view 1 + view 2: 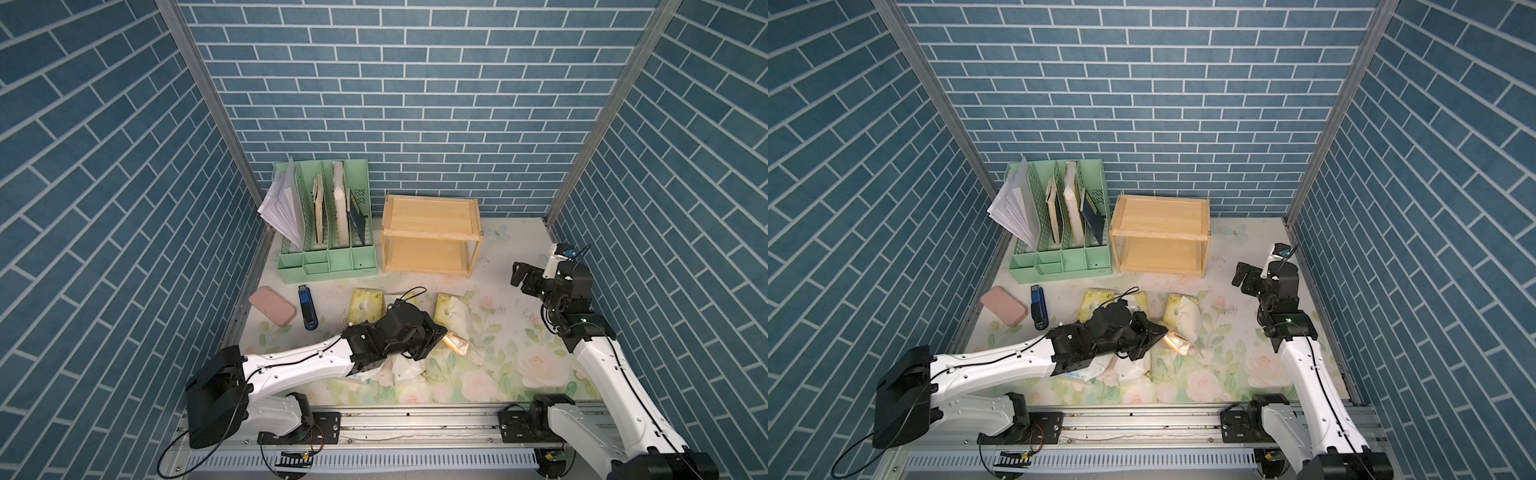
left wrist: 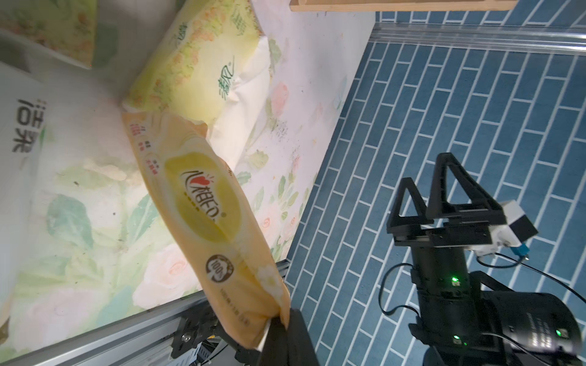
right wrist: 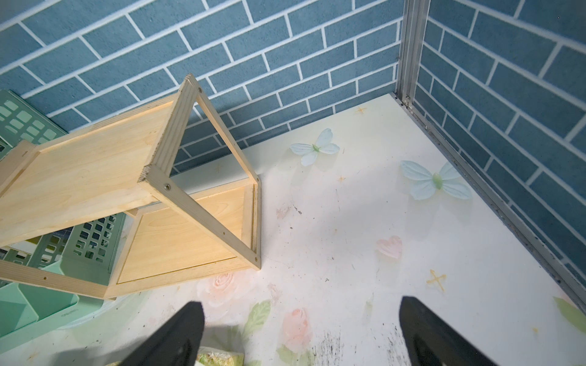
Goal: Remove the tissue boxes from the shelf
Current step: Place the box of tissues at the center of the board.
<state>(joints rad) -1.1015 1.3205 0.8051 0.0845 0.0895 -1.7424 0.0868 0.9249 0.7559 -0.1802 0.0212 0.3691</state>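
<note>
Two yellow packs [image 1: 366, 303] lie before the shelf [image 1: 430, 216]. Your left gripper [image 2: 280, 326] pinches the orange pack [image 2: 206, 202] by one end, seemingly lifted; your right gripper [image 3: 301, 329] stands wide near the shelf.

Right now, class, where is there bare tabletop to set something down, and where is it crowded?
Free: between the two-tier light wooden shelf and the open right gripper; between the orange-yellow tissue pack in the left gripper and the right arm. Crowded: tissue packs piled under the left arm.
</note>
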